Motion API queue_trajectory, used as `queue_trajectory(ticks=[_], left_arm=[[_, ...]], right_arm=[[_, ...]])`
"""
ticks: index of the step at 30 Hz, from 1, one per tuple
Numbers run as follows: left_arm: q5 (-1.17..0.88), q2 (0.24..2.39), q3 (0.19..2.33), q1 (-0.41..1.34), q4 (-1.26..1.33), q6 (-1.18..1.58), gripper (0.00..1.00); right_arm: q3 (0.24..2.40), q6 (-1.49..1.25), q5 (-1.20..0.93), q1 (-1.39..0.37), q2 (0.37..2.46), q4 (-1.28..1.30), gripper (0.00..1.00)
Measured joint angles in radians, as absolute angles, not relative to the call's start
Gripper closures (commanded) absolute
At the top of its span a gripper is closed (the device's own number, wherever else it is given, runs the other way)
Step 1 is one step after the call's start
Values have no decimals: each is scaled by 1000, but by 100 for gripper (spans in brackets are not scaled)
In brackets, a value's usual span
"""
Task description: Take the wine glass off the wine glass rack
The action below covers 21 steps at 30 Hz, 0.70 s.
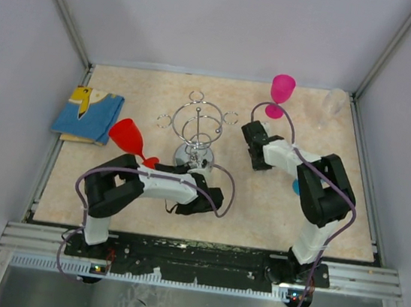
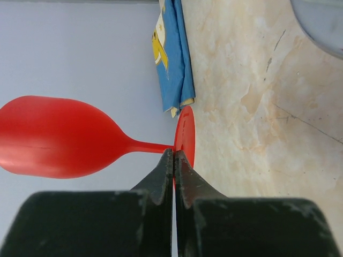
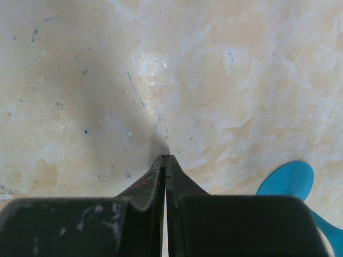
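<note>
Closest to the left wrist camera are the two black fingers of my left gripper, pressed together with only a thin slit between them. A thin red line shows in this slit, and the tips sit at the rim of the round foot of the red plastic wine glass, so I read the foot as pinched there. This view is turned sideways: the foot is seen edge-on, the bowl is before the grey wall, and the blue folded cloth with yellow print lies behind. I cannot tell from it if the foot rests on the beige marbled table.

Only the top view shows the whole shiny chrome wire rack. It stands mid-table, and the red glass is off it, with the bowl to its left and the foot near the round base but apart from it. That view also shows a pink wine glass standing far right and a clear glass, hard to see, beside it.

The right gripper is closed on nothing, above bare table. Its camera shows a blue round flat piece at the lower right; from above only a small blue spot peeks beside the arm.
</note>
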State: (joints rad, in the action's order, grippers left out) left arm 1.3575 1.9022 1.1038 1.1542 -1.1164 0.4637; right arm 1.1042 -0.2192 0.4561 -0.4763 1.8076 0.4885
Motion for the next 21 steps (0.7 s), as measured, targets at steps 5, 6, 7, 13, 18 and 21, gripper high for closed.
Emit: queue_trajectory(ticks=[5,6,7,13,18,21], left_arm=[[1351,1911,1112,1168,-1196,568,100],[1349,1917,1112,1172,-1204,581,100],[1347,1928,1112,1177,-1212,593,100],[1338,2020,1120,1205,-1268,680,100],[1334,2071,1146,1209,-1330,776,100],[1327,2088,1149,1211,-1352,833,100]], right_arm=[[1104,-219,452,-475,1807,488,100],[1104,-219,451,-475,1807,488,100],[1104,-219,451,-475,1807,488,100],[1104,-219,451,-474,1807,488,100],[1104,-219,450,-474,1806,488,100],[1104,-219,450,-473,1806,488,100]])
